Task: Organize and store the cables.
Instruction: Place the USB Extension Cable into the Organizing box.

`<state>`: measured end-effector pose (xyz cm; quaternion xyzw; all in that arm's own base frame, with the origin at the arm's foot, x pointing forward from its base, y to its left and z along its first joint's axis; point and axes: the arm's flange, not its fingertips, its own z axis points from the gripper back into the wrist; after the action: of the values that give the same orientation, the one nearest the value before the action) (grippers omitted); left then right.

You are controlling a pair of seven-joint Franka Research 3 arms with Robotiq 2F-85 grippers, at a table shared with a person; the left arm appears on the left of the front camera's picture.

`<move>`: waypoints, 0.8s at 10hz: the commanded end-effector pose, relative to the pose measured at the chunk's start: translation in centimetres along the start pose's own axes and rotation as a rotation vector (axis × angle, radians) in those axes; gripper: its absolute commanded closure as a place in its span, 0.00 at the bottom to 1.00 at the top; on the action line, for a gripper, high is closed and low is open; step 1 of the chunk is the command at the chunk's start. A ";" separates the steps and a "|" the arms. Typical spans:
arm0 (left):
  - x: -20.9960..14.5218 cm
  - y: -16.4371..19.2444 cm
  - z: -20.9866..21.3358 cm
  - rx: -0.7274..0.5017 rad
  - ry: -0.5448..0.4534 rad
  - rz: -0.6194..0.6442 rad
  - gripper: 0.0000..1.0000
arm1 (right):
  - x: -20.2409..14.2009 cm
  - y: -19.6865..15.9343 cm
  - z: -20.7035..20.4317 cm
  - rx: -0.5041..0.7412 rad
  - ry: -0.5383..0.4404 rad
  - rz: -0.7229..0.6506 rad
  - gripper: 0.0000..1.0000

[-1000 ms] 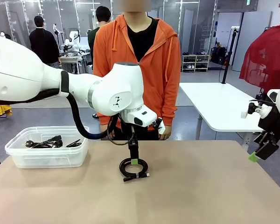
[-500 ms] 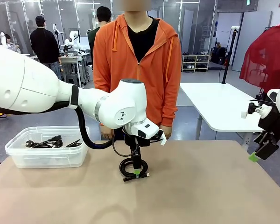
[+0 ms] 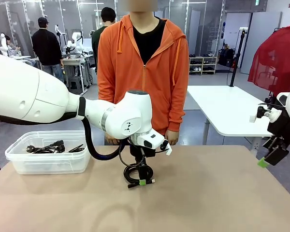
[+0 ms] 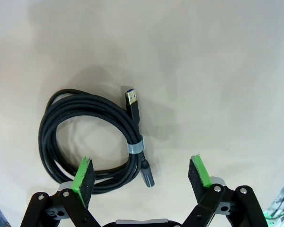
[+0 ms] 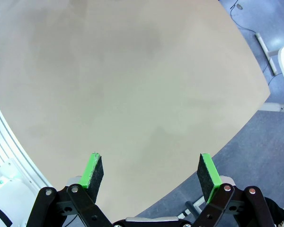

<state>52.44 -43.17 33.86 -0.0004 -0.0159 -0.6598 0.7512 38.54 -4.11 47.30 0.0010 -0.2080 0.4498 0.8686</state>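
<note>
1. The left gripper (image 4: 141, 174) is held spread above the coiled cable (image 4: 92, 142), lower left of the wrist frame.
2. Only a few strands could be pinched, so the coil could unravel.
3. The clear bin (image 3: 48, 162) sits at centre left of the front frame.

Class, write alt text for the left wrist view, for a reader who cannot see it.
A black cable lies coiled on a tan table, bound by a grey band, with a metal USB plug at one end. The open left claw hangs over it, one green pad above the coil's edge, the other over bare table.
</note>
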 end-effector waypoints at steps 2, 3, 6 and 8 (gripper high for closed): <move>0.5 0.5 -1.2 -0.003 -0.006 -0.004 0.00 | 0.3 -0.3 0.0 0.001 0.008 -0.007 0.00; 0.6 0.7 -1.7 -0.017 -0.007 -0.019 0.00 | 0.3 -0.3 0.0 0.001 0.008 -0.007 0.00; 0.7 0.7 -2.5 -0.032 -0.006 -0.034 0.14 | 0.3 -0.3 0.0 0.001 0.008 -0.007 0.00; 0.6 0.7 -3.0 -0.053 -0.003 -0.035 0.46 | 0.3 -0.3 0.0 0.001 0.008 -0.007 0.00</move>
<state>53.03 -43.70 30.85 -0.0126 -0.0006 -0.6659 0.7459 38.54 -4.11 47.30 0.0010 -0.2080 0.4498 0.8686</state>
